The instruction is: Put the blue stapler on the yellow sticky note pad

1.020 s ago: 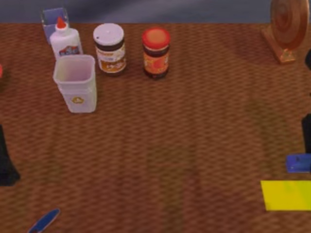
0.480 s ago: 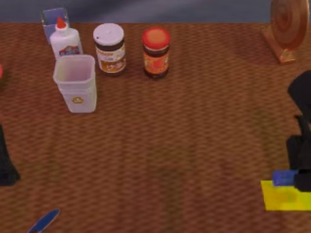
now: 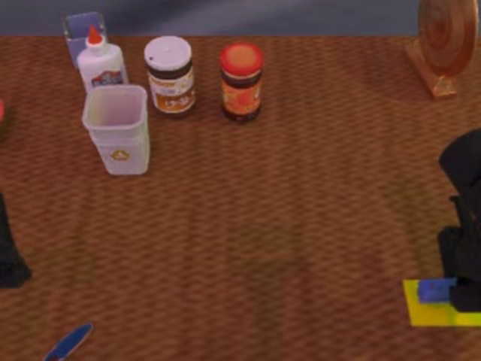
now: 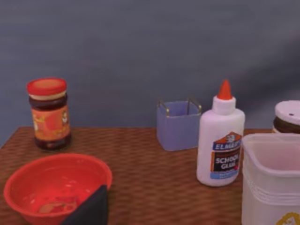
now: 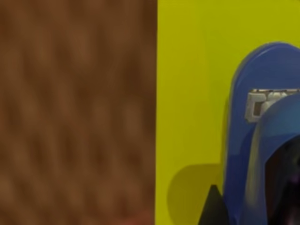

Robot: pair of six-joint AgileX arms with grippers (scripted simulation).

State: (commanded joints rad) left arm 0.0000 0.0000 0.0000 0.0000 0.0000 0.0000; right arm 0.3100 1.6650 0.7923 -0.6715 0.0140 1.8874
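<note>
The blue stapler [image 3: 434, 289] is over the far-left corner of the yellow sticky note pad [image 3: 428, 312], at the table's right edge near the front. My right gripper [image 3: 458, 289] is shut on the stapler, and its dark arm covers the stapler's far end. In the right wrist view the stapler [image 5: 262, 140] fills the side of the picture over the pad [image 5: 197, 93], with one dark fingertip [image 5: 213, 208] beside it. I cannot tell whether the stapler touches the pad. My left gripper [image 3: 9, 259] is parked at the table's left edge, open and holding nothing.
At the back left stand a glue bottle [image 3: 101, 64], a white tub [image 3: 116, 128], a lilac box [image 3: 83, 26] and two jars [image 3: 170, 75] [image 3: 241, 81]. A wooden disc [image 3: 443, 45] stands back right. A slim blue pen-like object [image 3: 68, 342] lies front left. A red bowl [image 4: 51, 187] sits by the left gripper.
My right gripper has carried the stapler toward the front and slightly left, from beside the pad to over its far-left corner. The left arm has not moved.
</note>
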